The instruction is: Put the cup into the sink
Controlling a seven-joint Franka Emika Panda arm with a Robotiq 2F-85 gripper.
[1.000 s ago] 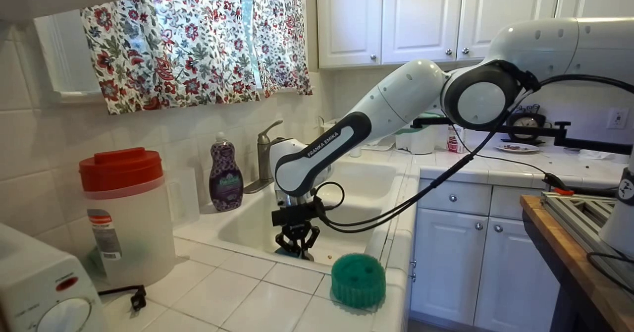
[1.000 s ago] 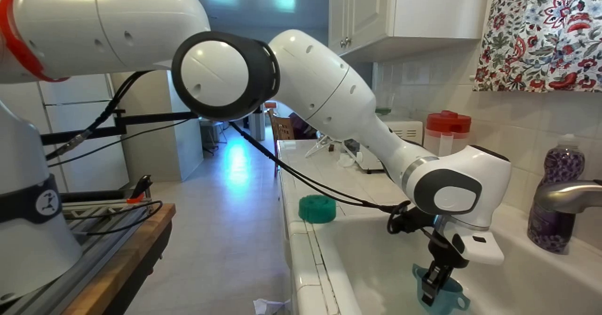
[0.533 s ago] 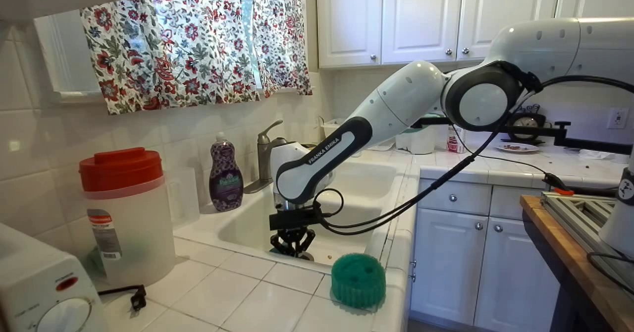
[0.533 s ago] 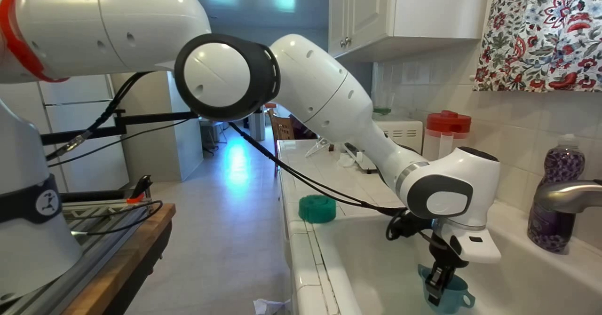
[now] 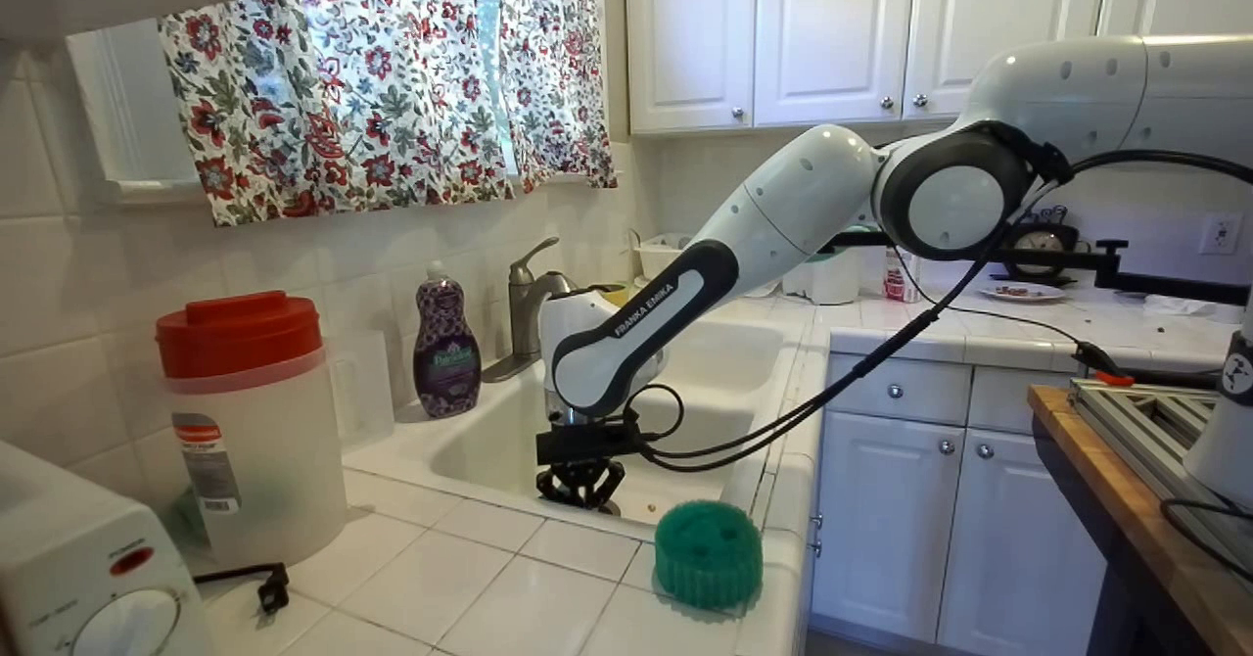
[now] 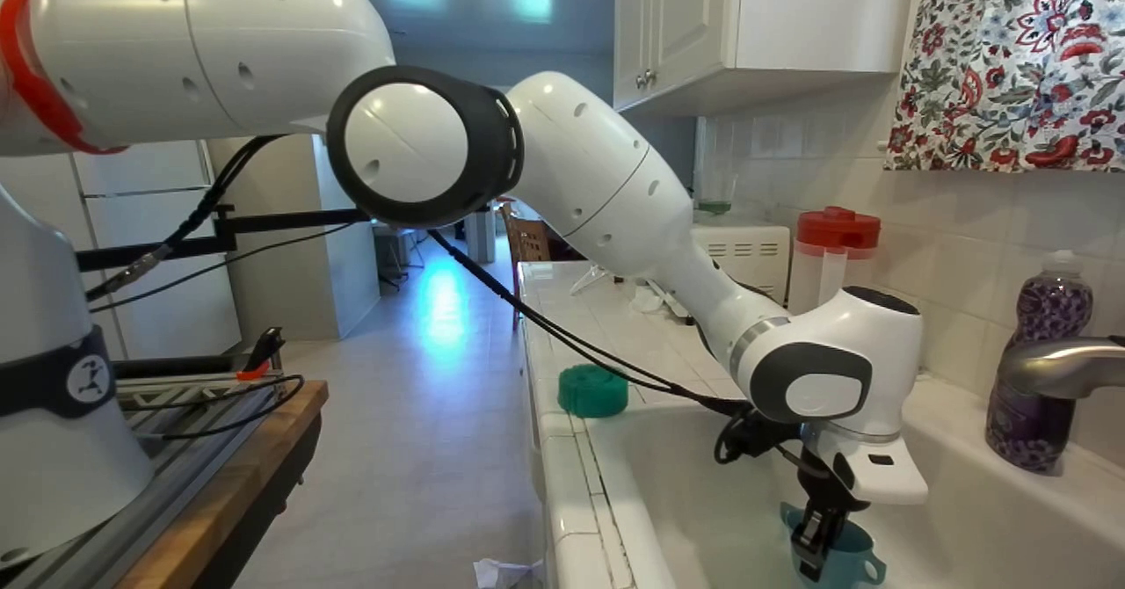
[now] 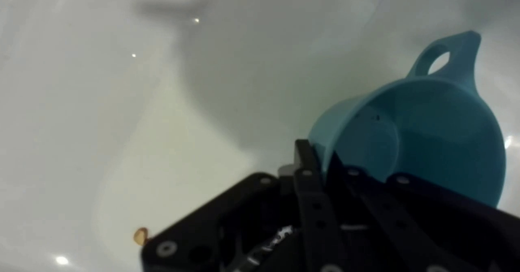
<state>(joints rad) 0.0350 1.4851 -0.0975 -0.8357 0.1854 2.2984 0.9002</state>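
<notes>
The light-blue cup (image 7: 443, 142) has a loop handle and a wide rim facing the camera in the wrist view. It also shows in an exterior view (image 6: 851, 556), down inside the white sink (image 6: 685, 475). The sink also shows in an exterior view (image 5: 729, 348). My gripper (image 7: 321, 158) is shut on the cup's rim, with one finger inside the wall and one outside. The gripper shows in both exterior views (image 5: 578, 497) (image 6: 810, 558). In an exterior view the cup is mostly hidden. I cannot tell whether its base touches the basin floor.
A green bowl-like object (image 5: 708, 553) stands on the tiled counter by the sink's corner. A purple soap bottle (image 5: 446, 348), the faucet (image 5: 523, 313) and a red-lidded container (image 5: 255, 431) line the wall side. A small brown bit (image 7: 141, 236) lies in the basin.
The arm and gripper have moved slightly lower into the sink. The cup has shifted a little right and down with the gripper in an exterior view.
</notes>
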